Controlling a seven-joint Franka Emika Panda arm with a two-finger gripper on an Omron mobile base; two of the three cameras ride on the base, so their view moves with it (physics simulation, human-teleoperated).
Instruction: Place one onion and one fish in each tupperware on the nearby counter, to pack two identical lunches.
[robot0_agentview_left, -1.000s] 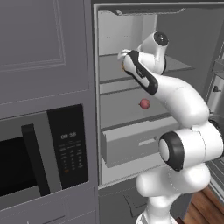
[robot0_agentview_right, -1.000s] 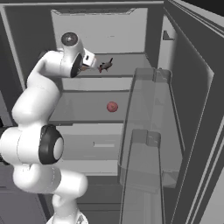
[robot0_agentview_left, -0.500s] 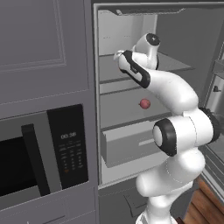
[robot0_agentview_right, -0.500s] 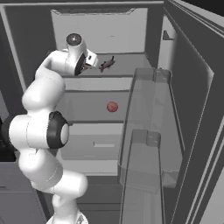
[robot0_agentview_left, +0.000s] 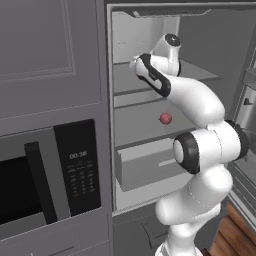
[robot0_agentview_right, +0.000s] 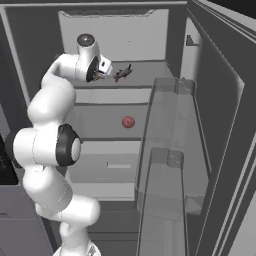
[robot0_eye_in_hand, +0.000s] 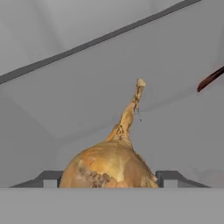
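Onion (robot0_eye_in_hand: 109, 164) sitting between gripper (robot0_eye_in_hand: 109, 178) fingers, stem pointing away from hand; grip state unclear. Fish (robot0_agentview_right: 122, 73) lying nearby on shelf (robot0_agentview_right: 145, 77).

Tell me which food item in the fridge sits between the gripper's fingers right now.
The golden onion on the top shelf; it sits between the gripper fingers. The fish lies beside it, and the red round item rests one shelf lower.

Onion (robot0_eye_in_hand: 109, 164) between fingertips (robot0_eye_in_hand: 168, 177); fish on shelf beyond
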